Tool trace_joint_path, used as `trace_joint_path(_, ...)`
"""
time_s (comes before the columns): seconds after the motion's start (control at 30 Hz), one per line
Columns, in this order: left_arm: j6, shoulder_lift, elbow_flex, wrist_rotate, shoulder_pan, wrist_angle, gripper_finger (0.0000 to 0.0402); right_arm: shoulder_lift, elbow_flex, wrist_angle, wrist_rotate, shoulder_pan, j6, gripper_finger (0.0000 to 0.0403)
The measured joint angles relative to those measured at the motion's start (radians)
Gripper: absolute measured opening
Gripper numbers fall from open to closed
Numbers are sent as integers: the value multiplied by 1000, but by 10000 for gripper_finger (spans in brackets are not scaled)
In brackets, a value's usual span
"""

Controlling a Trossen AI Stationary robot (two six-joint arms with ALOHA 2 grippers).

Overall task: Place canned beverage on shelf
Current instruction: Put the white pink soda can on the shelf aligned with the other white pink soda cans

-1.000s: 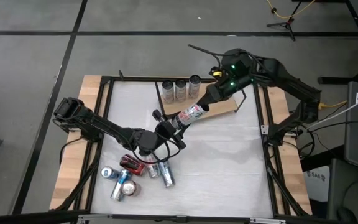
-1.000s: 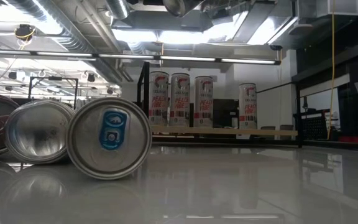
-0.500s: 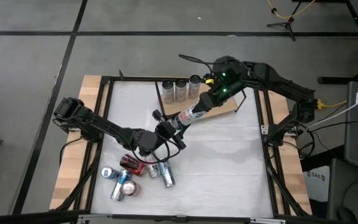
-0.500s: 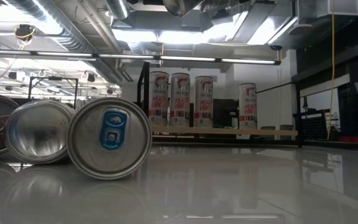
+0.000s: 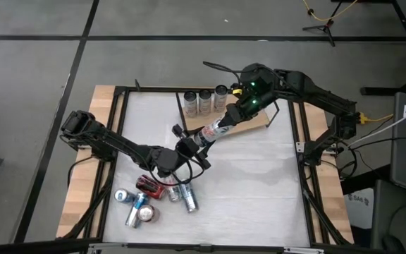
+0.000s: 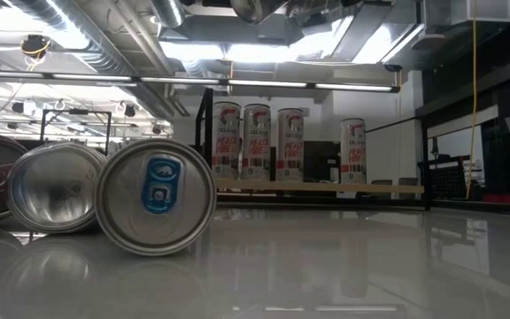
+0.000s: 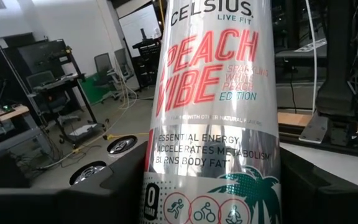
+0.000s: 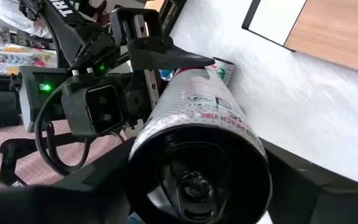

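Left arm reaches in from 9 o'clock across the white table (image 5: 259, 176), its left gripper (image 5: 191, 143) near table centre, jaws clamped on the lower end of a Celsius Peach Vibe can (image 5: 213, 131) that is held in the air, tilted toward 1 o'clock (left wrist view is filled by that same can (image 7: 213, 118), label readable, dark finger (image 7: 126, 180) flanking it). At about 7 o'clock from that gripper, a loose pile of cans (image 5: 150, 197) lies on its sides on the table; in the low view these show as big can ends (image 6: 153, 208) up close. Going right, the can's upper end sits inside the right gripper (image 5: 232, 115), which comes from the right arm at 3 o'clock; its jaws stand on either side of the can top, whether they are actually pressing on it I cannot tell (right wrist view looks straight at the can's end (image 8: 197, 180), the left gripper (image 8: 123, 93) behind it). The shelf (image 5: 252, 118) lies at 12 o'clock on the table, light wooden board partly under the right gripper, with three cans (image 5: 204, 101) upright in a row at its left end; low view shows four cans (image 6: 282, 142) standing on the shelf board (image 6: 317, 187).
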Motion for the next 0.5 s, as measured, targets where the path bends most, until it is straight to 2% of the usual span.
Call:
trace_joint_path(0.13,2,0,0,-2,0,-1,244,0,0,2,18,0,-10,245)
trace_joint_path(0.4,3,0,0,12,1,-9,271,0,0,3,35,0,-44,260)
trace_joint_path(0.5,-1,0,0,25,1,-4,282,1,0,6,35,1,-75,253)
